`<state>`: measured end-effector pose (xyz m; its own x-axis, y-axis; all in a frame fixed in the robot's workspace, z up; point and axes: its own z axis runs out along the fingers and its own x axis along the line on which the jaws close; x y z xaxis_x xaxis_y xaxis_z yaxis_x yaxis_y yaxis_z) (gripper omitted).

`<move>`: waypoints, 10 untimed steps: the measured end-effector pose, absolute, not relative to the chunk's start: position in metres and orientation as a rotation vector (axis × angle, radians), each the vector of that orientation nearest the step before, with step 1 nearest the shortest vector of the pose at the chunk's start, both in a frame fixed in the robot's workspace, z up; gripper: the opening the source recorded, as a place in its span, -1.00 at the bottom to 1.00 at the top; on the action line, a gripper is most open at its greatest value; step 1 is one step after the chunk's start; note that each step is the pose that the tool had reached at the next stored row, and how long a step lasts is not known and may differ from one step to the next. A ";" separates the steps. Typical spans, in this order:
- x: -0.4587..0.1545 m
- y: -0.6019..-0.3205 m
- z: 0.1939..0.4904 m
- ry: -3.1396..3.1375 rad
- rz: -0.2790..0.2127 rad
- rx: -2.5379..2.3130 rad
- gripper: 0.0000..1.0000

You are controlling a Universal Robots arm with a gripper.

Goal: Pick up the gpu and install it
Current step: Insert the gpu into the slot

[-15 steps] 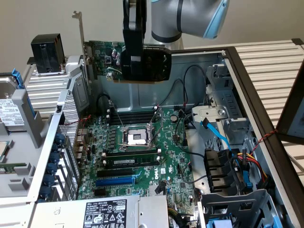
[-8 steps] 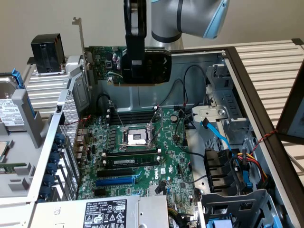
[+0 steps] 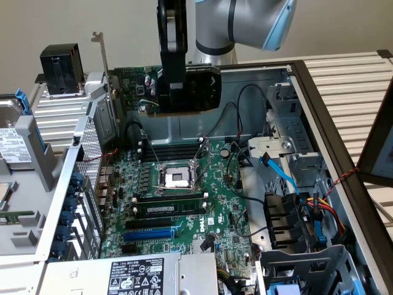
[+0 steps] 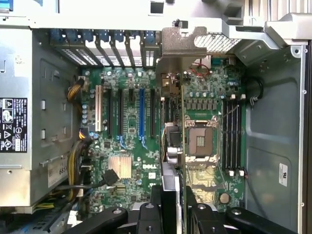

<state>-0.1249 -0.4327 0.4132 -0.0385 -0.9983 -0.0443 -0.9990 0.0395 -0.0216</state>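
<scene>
Upper middle of the exterior view: a black claw (image 3: 172, 92) on a grey-and-blue robot arm (image 3: 245, 21) is gripping the gpu (image 3: 206, 89), jaws clamped on the card. The gpu, a green card with a black cooler shroud, is hanging in the air over the open computer case (image 3: 258, 92), apart from the large green motherboard (image 3: 224, 206) lying below it. Its silver end bracket (image 3: 101, 55) is pointing toward the exterior view's left. A square processor socket (image 3: 177, 178) is sitting near the frame's middle, and a blue expansion slot (image 3: 150, 234) is lying lower in the frame. Seen from the wrist view, the gpu (image 4: 171, 122) is showing edge-on between the claw's two black fingers (image 4: 146, 214), hovering over the motherboard (image 4: 131, 122) between the blue expansion slot (image 4: 142, 114) and the processor socket (image 4: 200, 141).
</scene>
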 end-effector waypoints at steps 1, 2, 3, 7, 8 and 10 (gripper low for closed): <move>-0.127 -0.433 0.412 2.228 0.016 -2.143 -0.44; -0.128 -0.433 0.412 2.228 0.010 -2.143 -0.44; -0.128 -0.433 0.411 2.230 0.001 -2.146 -0.44; -0.130 -0.433 0.408 2.242 -0.029 -2.158 -0.44; -0.131 -0.432 0.406 2.243 -0.033 -2.159 -0.44; -0.131 -0.432 0.403 2.243 -0.033 -2.159 -0.44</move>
<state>-0.1306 -0.4318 0.4027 -0.0380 -0.9993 -0.0057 -0.9987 0.0382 -0.0347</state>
